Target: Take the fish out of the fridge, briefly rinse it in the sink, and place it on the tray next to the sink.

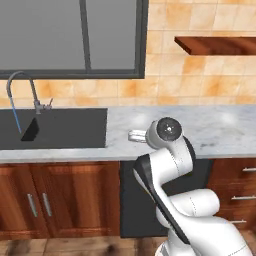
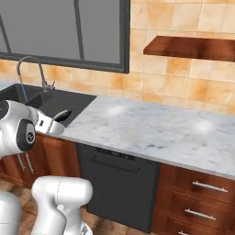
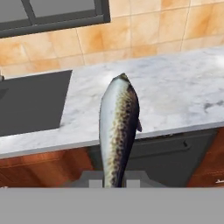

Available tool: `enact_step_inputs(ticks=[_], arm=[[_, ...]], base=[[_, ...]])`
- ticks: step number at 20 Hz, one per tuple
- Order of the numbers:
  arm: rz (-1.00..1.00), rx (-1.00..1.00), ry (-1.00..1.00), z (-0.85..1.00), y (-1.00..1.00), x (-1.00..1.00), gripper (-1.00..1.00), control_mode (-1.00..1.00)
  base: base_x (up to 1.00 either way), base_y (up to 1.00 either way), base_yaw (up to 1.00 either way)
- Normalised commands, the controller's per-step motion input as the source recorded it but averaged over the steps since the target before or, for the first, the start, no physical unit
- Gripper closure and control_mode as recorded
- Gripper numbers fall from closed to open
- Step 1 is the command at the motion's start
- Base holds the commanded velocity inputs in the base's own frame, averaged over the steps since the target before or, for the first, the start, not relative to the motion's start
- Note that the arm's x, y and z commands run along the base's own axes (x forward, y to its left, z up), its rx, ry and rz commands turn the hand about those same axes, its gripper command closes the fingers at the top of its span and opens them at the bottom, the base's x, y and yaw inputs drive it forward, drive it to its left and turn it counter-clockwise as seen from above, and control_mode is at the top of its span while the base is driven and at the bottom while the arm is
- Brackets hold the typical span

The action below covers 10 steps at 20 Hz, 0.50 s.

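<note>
One fish point(image 3: 118, 131) stood between the two finger tips of the pincer point(image 3: 114, 178) in the hand view, clamped by its tail end so that the body rose straight away from the camera. Its shape was long and tapering, one flank pale and smooth, the other brown-speckled and dark along the edge, with a small fin jutting at mid-length. The tail itself was hidden between the fingers. In the right base view the same fish point(image 2: 63, 114) showed as a tiny dark sliver sticking out past the pincer point(image 2: 54, 120), held in the air at the counter's front edge, beside the near corner of the sink point(image 2: 69, 103).

Beneath it lay a marble counter point(image 2: 151, 131), grey-veined and glossy with soft highlights. That sink was a flat black rectangle, its inner division hard to make out, cut off at the left edge in both base views. A thin curved metal faucet point(image 1: 22, 87) arched over it. Behind ran orange-tan wall tiles, a dark-framed window point(image 1: 87, 37) and a reddish wooden shelf point(image 2: 190, 48). Below were wood-grain cabinet doors and a dark dishwasher front point(image 2: 119, 183).

In the left base view the arm's own joint covered most of the pincer point(image 1: 135, 135), leaving a pale stub visible.
</note>
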Motion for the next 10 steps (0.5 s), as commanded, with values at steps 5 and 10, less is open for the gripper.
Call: enact_step_inputs(ticks=[5,10], arm=[[0.0,0.0,0.0,0.0,0.0,0.0,1.0,1.0],[0.0,0.0,0.0,0.0,0.0,0.0,1.0,1.0]], base=[[0.43,1.0,-0.19],[0.42,1.0,-0.26]])
